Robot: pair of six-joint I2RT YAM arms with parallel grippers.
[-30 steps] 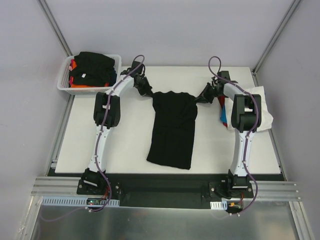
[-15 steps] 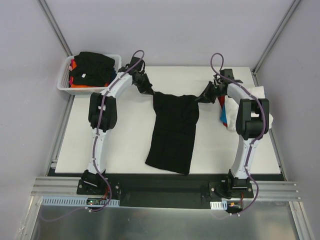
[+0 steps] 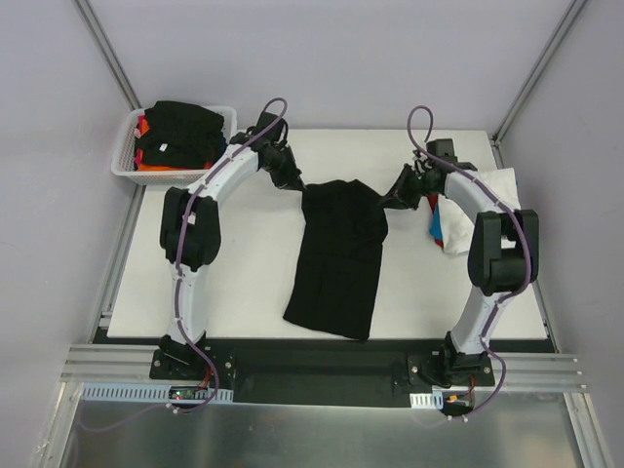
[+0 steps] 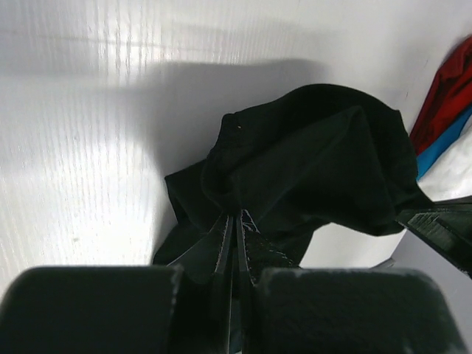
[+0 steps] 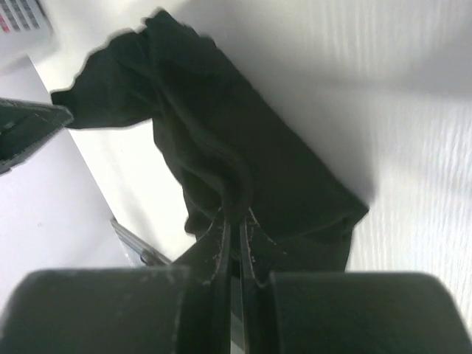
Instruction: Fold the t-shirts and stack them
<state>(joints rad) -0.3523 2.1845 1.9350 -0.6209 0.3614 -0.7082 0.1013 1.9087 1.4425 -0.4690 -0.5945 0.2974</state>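
- The left gripper (image 3: 298,183) and right gripper (image 3: 392,200) are each clamping a far corner of the black shirt (image 3: 336,258), which is lying mid-table (image 3: 244,273).
- Both should be travelling at matched height and pace, keeping that edge taut for a square fold.
- Compared with a second ago, the grippers are sitting higher and the held edge is bunching.
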